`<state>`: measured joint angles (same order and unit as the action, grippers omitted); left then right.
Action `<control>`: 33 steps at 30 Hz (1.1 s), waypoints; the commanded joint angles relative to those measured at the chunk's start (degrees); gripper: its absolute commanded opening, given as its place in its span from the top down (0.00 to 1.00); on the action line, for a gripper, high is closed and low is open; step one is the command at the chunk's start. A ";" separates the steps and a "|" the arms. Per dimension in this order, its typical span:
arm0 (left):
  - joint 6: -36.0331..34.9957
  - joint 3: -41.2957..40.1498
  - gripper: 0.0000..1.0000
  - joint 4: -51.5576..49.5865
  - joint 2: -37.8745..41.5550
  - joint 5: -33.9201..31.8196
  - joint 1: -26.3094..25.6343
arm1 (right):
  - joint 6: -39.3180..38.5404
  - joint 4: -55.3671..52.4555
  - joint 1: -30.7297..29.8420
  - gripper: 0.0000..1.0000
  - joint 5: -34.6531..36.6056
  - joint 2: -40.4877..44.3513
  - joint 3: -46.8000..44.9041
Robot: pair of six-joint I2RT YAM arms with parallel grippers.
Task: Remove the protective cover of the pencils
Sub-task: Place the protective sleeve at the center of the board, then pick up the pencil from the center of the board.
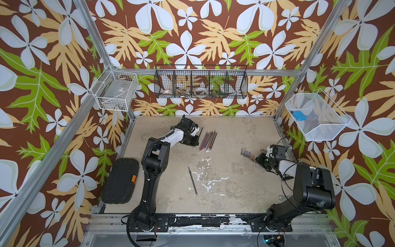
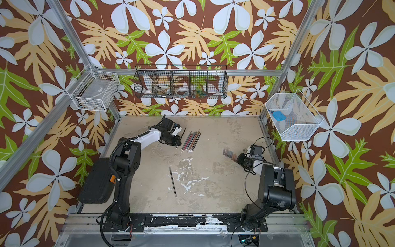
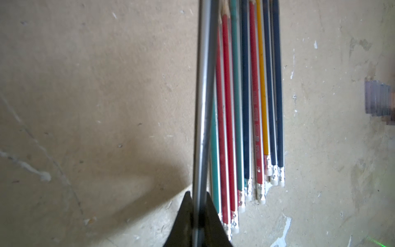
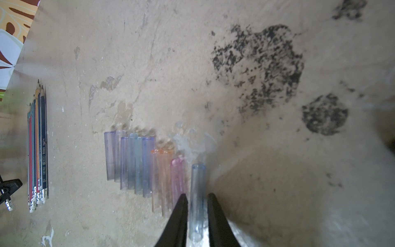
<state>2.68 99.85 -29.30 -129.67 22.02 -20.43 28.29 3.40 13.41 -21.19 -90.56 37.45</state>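
Note:
The pencils (image 1: 207, 141) (image 2: 190, 141) lie as a fanned bundle on the tan table, and they show again in both wrist views (image 3: 245, 107) (image 4: 37, 149). My left gripper (image 1: 195, 143) (image 3: 197, 198) is shut on a grey-black pencil (image 3: 204, 85), which is held just beside that bundle. The protective cover caps (image 1: 248, 154) (image 4: 139, 162) lie in a staggered row at the right. My right gripper (image 1: 255, 159) (image 4: 197, 197) stands at the row's near end. Its jaws are narrowly parted around a clear bluish cap (image 4: 198, 188) that rests on the table. A lone black pencil (image 1: 193, 181) lies mid-table.
A black case (image 1: 120, 180) sits at the table's left edge. Three wire baskets hang on the walls: white (image 1: 116, 90), black (image 1: 201, 84), and white mesh (image 1: 316, 116). Dark stains (image 4: 263, 68) mark the table beyond the caps.

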 commanded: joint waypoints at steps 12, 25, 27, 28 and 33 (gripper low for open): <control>-0.57 1.13 0.83 -1.37 -0.68 0.56 -1.04 | 0.53 0.92 -0.14 0.79 -1.96 0.38 -0.69; 3.80 -3.79 0.82 5.88 12.20 3.24 -1.56 | -2.94 -2.87 -0.71 0.76 4.11 11.73 -1.45; 5.30 -6.14 0.82 9.26 16.60 5.42 -1.55 | -3.06 -2.19 -2.57 0.77 3.41 15.49 -3.07; 6.14 -7.58 0.81 11.26 18.60 6.84 -1.55 | -3.31 -2.23 -4.38 0.78 3.36 17.17 -3.57; 8.96 -15.71 0.79 21.33 28.73 11.18 -1.55 | -2.39 -1.73 -27.29 0.74 11.13 25.99 -4.10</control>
<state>9.04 86.43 -15.90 -104.12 29.69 -21.87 25.87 0.89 -5.30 -15.18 -66.85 33.01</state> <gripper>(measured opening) 0.215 0.254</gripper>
